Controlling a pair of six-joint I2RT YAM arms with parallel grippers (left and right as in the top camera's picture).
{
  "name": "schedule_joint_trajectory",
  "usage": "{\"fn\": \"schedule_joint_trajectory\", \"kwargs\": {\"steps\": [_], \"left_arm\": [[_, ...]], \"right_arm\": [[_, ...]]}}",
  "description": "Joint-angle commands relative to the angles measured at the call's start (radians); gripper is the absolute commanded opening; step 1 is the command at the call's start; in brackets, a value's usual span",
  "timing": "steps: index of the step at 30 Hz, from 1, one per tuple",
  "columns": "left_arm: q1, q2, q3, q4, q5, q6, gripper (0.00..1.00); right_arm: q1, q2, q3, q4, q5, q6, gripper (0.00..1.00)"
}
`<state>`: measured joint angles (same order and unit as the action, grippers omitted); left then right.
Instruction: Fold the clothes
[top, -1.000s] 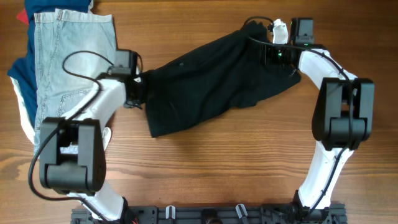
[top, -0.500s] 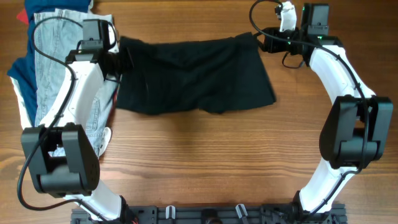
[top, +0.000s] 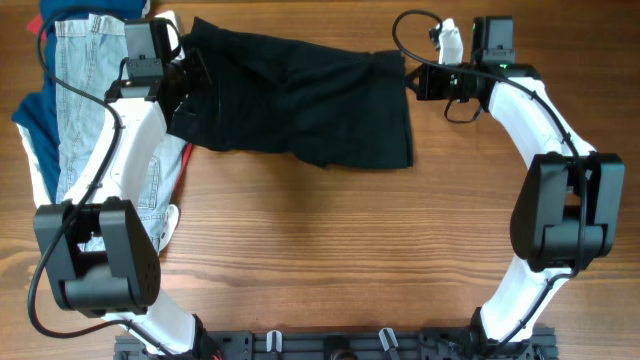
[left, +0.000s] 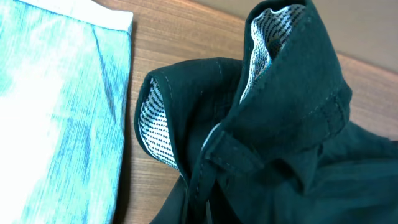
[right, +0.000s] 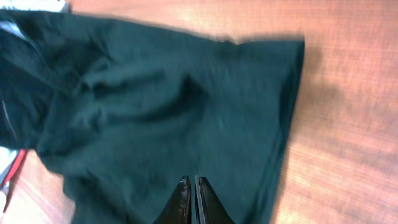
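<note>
The black shorts (top: 300, 100) lie spread along the far side of the table, their left end bunched and lifted. My left gripper (top: 188, 85) is shut on that waistband end. In the left wrist view the shorts (left: 280, 124) take up much of the frame, with the speckled white lining (left: 267, 37) showing, and the fabric hides my fingers. My right gripper (top: 413, 80) sits at the shorts' right edge. In the right wrist view its jaws (right: 194, 182) are shut, with nothing between them, just over the flat black fabric (right: 155, 93).
Light-blue denim shorts (top: 90, 100) lie at the far left on navy (top: 35, 120), red and white garments, right beside my left arm. In the left wrist view the denim (left: 56, 93) reaches close to the black waistband. Bare wooden table (top: 320, 250) stretches toward the front.
The left gripper has pulled the waistband end further toward the far left. The shorts have shifted left and slackened. The right gripper has closed and now holds no fabric.
</note>
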<state>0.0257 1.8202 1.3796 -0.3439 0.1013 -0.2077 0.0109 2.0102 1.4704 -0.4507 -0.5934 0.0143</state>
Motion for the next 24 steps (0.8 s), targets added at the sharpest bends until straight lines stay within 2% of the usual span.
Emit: {"fn": "schedule_joint_trajectory", "kwargs": {"steps": [1,16,24], "left_arm": [[0.006,-0.007,0.024,0.011,-0.012,-0.062,0.04],[-0.023,-0.007,0.024,-0.009,0.003,-0.070,0.04],[-0.082,-0.026,0.024,-0.022,0.031,-0.069,0.04]], "right_arm": [[0.003,0.027,-0.028,-0.003,0.009,0.014,0.04],[0.018,0.194,-0.037,0.052,0.021,0.042,0.04],[0.018,0.258,-0.037,0.053,0.077,0.068,0.04]]}}
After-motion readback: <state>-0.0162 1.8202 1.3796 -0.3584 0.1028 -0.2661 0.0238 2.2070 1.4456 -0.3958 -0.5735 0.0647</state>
